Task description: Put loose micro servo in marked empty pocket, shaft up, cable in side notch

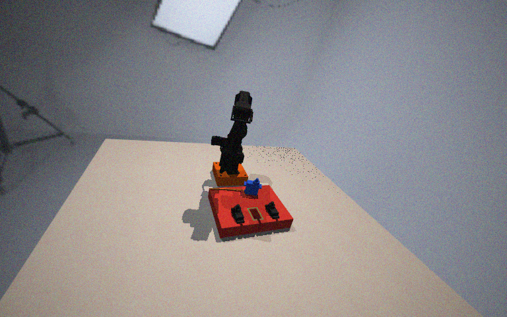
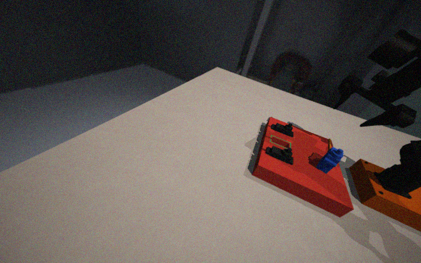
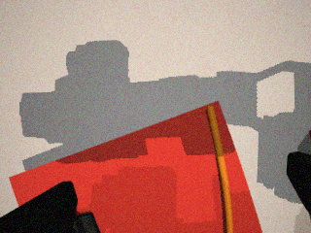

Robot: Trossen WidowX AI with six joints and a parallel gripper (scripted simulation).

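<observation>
The loose blue micro servo (image 1: pixel 252 187) (image 2: pixel 329 161) stands on the red deck (image 1: pixel 224 218) (image 2: pixel 301 188) (image 3: pixel 133 182), near the edge facing the arm's base. Its output shaft appears to point up. Its orange cable (image 1: pixel 226 189) (image 3: pixel 224 182) runs along that edge to a deck corner. The marked pocket's outline (image 1: pixel 249 214) (image 2: pixel 280 138) is near the opposite edge, empty, with a side notch. My gripper (image 2: pixel 348 116) (image 3: pixel 183 180) is open and empty, high above the table. The wrist view shows the deck corner and cable between its fingers; the servo's body is outside that view.
Two black servos sit in the deck, one (image 1: pixel 237 214) (image 2: pixel 281 128) on one side of the pocket and the other (image 1: pixel 272 210) (image 2: pixel 279 154) on the opposite side. The arm's orange base (image 1: pixel 232 181) (image 2: pixel 365 186) stands close behind the deck. The arm's shadow crosses the table and deck.
</observation>
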